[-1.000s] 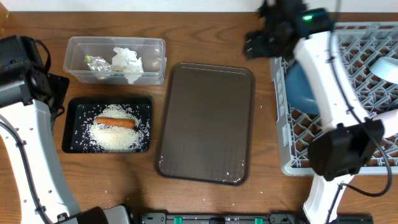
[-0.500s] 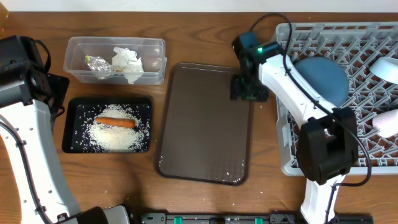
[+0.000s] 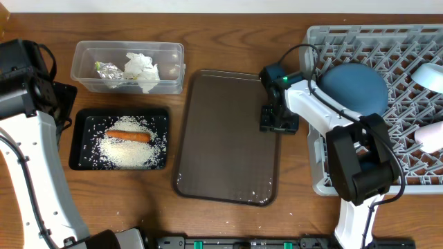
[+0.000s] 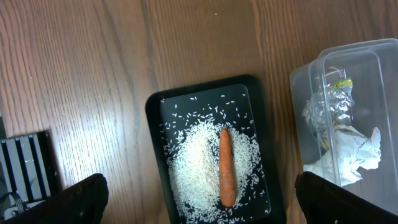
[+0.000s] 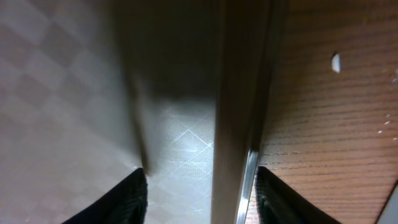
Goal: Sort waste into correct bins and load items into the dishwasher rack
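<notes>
Brown tray (image 3: 225, 138): its rim sits inside my right tool (image 3: 278, 122), fingers spread; my left tool (image 4: 202, 199) hangs wide above the black tray (image 4: 153, 143).

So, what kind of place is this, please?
Probably a test bench set up as a kitchen clean-up station: a wooden table, a grey dishwasher rack holding a blue bowl, and a black tray with rice and a carrot.

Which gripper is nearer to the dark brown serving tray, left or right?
Right. The right gripper is at the right rim of the brown tray, fingers on both sides of it. The left gripper is off to the left, past the black tray.
</notes>
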`<state>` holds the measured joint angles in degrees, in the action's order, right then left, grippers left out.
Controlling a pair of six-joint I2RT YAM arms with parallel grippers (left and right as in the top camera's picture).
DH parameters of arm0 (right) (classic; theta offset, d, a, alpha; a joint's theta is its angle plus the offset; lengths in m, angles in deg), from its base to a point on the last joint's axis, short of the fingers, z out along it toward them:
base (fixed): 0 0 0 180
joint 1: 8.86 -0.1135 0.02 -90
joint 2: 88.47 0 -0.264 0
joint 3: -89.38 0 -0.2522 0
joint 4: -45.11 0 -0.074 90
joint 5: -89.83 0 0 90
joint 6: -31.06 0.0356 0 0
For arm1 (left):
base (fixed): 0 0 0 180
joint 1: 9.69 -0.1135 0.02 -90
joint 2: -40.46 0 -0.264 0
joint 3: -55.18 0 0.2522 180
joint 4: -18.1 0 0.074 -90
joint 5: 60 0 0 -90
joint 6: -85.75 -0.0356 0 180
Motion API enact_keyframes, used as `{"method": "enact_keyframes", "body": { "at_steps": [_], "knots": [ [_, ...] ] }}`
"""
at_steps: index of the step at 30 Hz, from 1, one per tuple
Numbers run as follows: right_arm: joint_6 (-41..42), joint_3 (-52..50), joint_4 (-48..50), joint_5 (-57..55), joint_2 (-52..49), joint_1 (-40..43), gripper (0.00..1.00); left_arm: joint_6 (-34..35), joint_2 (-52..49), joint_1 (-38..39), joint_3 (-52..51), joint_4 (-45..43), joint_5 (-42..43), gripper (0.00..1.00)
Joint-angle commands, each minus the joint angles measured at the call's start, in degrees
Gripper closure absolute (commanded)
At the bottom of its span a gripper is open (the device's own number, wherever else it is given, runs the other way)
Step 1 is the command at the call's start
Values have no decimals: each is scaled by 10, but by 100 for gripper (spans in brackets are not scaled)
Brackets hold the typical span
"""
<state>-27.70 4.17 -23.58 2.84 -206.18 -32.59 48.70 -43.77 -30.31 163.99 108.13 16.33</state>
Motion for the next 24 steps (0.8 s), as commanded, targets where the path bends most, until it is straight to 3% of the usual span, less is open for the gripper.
{"method": "enact_keyframes", "body": {
  "at_steps": [1, 8, 17, 24],
  "knots": [
    [9, -7, 3, -15, -2, -3, 54, 7, 0, -3, -5, 2, -3, 2],
    [-11, -7, 17, -32, -2, -2, 73, 7, 0, -3, -5, 2, -3, 2],
    [-76, -7, 43, -47, -2, 5, 82, 7, 0, -3, -4, 2, -3, 2],
    [-80, -7, 39, -54, -2, 24, 82, 7, 0, -3, -4, 2, -3, 2]
  ]
}}
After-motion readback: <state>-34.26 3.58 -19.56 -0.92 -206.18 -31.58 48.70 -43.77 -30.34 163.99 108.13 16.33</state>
